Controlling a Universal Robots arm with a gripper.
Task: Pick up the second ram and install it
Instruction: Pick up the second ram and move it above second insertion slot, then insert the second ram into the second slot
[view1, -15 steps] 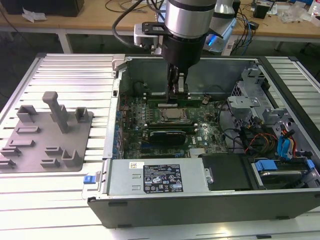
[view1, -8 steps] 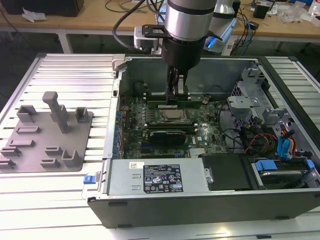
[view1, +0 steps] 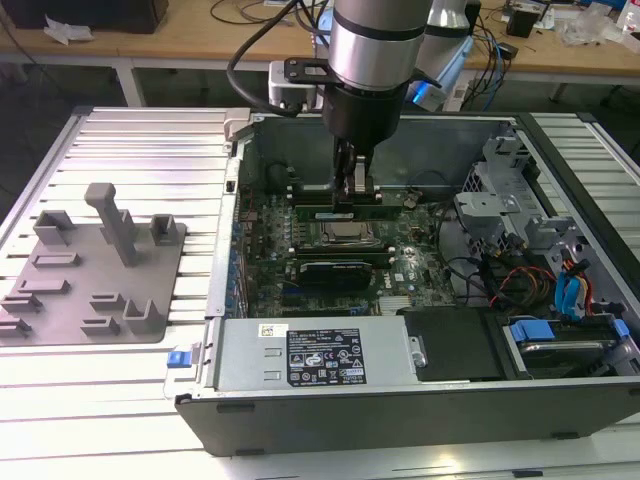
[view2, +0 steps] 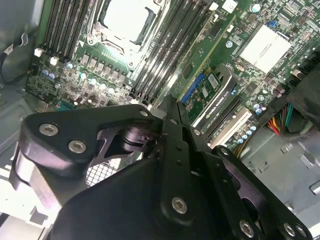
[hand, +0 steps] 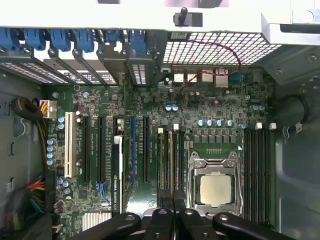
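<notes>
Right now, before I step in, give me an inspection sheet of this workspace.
Surface: slatted metal table, carrying an open computer case.
Job's things: green memory stick is held in the closed gripper, above the board by the processor.
Clutter: grey holder plate with blocks, on the exterior view's left of the case.
Grippers: tool low inside the case, closed on the memory stick.
Cables: red and black wires at the exterior view's right of the case; black cable loops off the arm.
Surroundings: wooden benches behind the table.
</notes>
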